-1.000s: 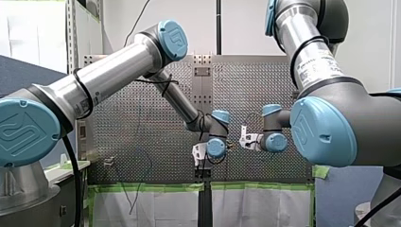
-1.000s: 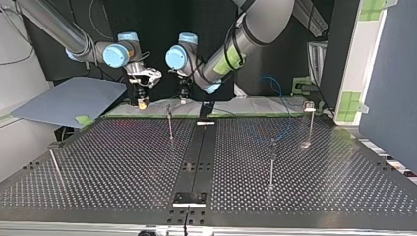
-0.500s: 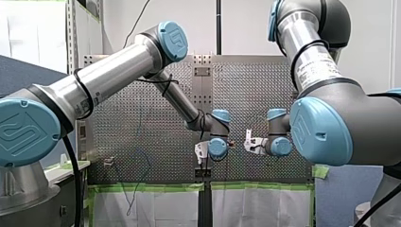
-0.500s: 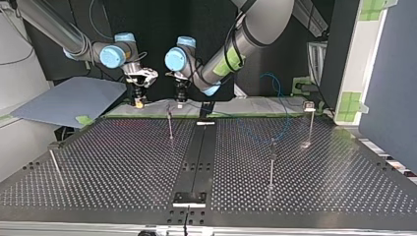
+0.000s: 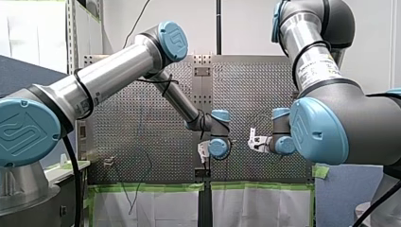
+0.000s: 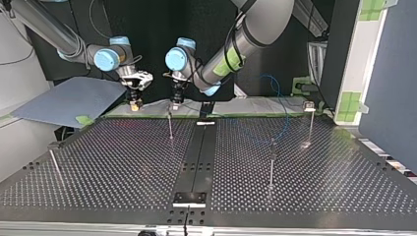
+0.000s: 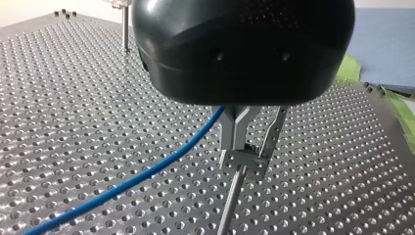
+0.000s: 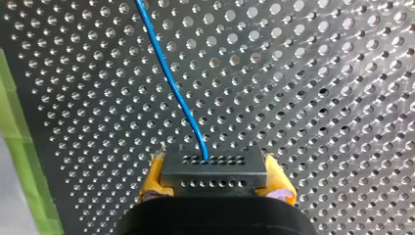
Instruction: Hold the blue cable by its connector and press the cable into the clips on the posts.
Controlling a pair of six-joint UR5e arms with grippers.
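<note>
The blue cable leaves a dark connector block that my right gripper holds shut between its yellow pads. My left gripper is shut on the blue cable with metal fingers, just above the clip of a thin post. In the top view my right gripper hangs at the far edge. My left gripper is beside it, over the post. The cable loops down at the far right.
More clip posts stand on the perforated table: one at the right middle, one at the far right, one at the left edge. A dark rail runs down the centre. A blue-grey board lies beyond the left corner.
Both grippers have drifted toward the top view's left. My left gripper has come over the post near the rail. Both grips are unchanged.
</note>
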